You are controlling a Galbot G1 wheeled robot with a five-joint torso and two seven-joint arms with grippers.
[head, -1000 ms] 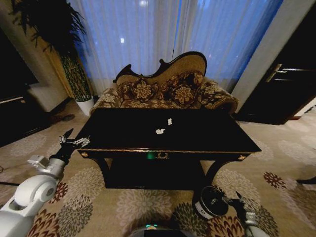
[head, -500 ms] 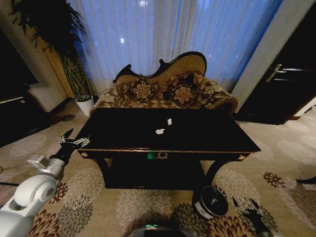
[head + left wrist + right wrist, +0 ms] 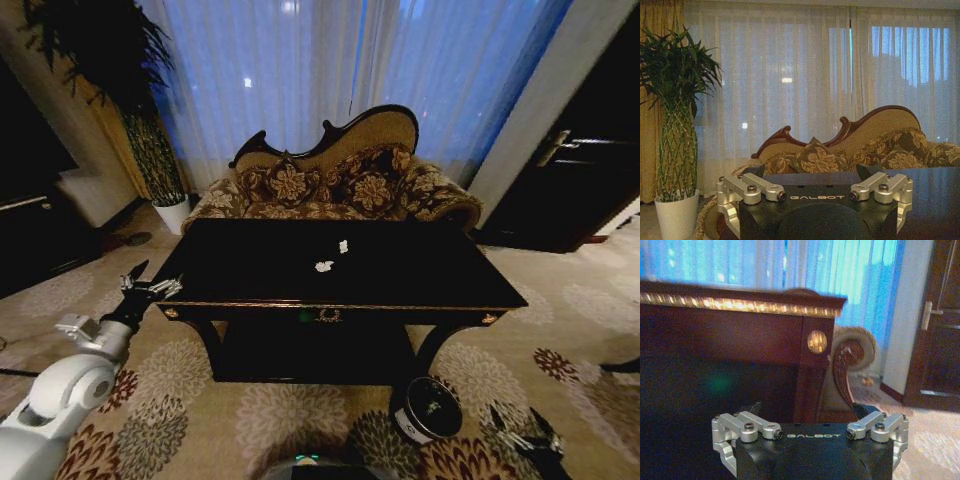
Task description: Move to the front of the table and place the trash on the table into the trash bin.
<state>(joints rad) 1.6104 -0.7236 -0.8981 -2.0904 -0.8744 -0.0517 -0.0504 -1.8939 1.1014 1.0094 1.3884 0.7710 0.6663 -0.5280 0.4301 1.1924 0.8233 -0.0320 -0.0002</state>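
Observation:
The glossy black table with gold trim stands straight ahead, its front edge facing me. Two small white paper bits of trash lie near the middle of its top. The short black trash bin with a round white label sits on the carpet by the table's front right leg. My left gripper hangs open at the table's front left corner, higher than the top. Low on the right, my right gripper is open and empty beside the bin. The right wrist view shows the table's gold-trimmed corner.
A brown floral sofa stands right behind the table, before sheer curtains. A tall potted plant is at the back left and a dark door at the right. Patterned carpet lies open around the table's front.
My right gripper has drifted to the right, away from the trash bin, and has risen. The left arm, table and paper bits have stayed put.

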